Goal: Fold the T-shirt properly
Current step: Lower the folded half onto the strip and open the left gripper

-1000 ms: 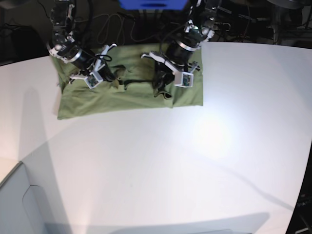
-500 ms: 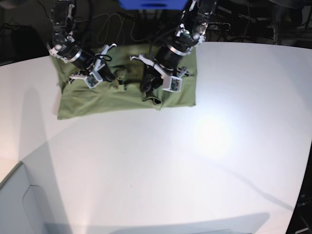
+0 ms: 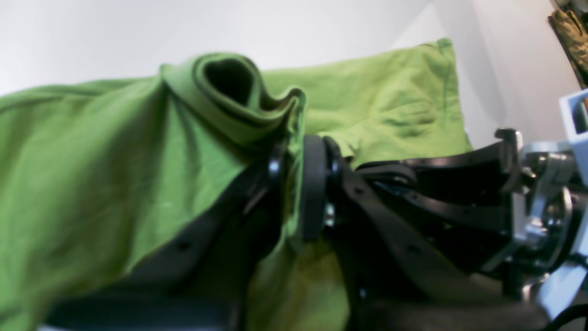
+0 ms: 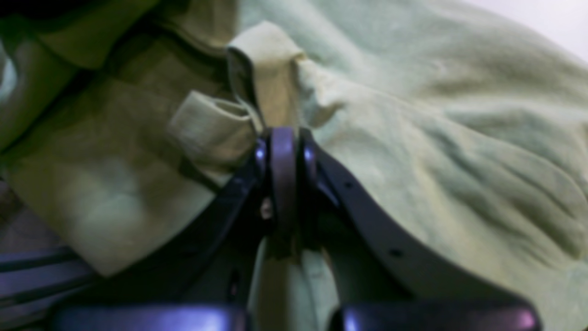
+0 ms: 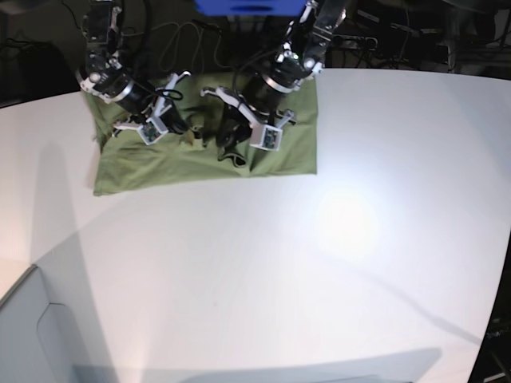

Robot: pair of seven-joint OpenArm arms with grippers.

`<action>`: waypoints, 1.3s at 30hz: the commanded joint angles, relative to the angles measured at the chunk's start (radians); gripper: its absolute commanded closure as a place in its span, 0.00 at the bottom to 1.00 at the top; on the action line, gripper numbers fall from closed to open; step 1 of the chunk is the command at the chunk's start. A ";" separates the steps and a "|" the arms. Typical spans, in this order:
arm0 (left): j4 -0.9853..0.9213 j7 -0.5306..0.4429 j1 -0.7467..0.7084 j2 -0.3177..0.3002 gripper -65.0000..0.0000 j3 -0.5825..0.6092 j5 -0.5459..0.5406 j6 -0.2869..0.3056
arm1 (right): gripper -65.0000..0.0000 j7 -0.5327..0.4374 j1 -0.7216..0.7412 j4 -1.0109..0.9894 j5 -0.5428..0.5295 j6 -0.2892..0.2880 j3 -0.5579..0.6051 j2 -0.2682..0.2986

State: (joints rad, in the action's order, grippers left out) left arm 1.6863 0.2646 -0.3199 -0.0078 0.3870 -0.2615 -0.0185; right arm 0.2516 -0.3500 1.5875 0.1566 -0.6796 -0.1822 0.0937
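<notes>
T-shirt: soft thin olive cloth, wrinkled, far left on the table
Table: smooth, white, glossy
Left gripper: pinching a rolled shirt fold
Right gripper: clamped on a shirt fold

The left tool has dragged its pinched fold of the T-shirt toward the right tool.

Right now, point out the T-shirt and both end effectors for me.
T-shirt (image 5: pixel 144 171): base view, flat lower-left panel.
Left end effector (image 3: pixel 294 165): left wrist view, tips pinching bunched fabric.
Right end effector (image 4: pixel 282 142): right wrist view, tips clamped on a fold.
</notes>
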 commanded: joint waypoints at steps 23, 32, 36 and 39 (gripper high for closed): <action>-0.005 -0.018 0.049 0.009 0.95 0.002 -0.015 0.009 | 1.00 0.018 0.001 0.007 0.018 -0.019 -0.006 0.007; 0.018 -0.018 0.038 0.027 0.50 0.003 -0.015 0.010 | 1.00 0.018 -0.002 0.004 0.018 -0.019 -0.004 0.007; 0.102 -0.018 0.021 0.018 0.52 0.000 -0.015 0.010 | 1.00 0.018 -0.002 0.001 0.018 -0.019 -0.006 0.008; 0.188 -0.018 -0.006 0.007 0.52 -0.006 -0.012 0.010 | 1.00 0.018 -0.004 0.001 0.018 -0.019 -0.001 0.027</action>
State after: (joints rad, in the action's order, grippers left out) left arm 1.8568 0.2668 -0.3252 -0.0029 0.3794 -0.2680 -0.0200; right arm 0.2462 -0.3492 1.5837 0.1551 -0.6796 -0.1791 0.1108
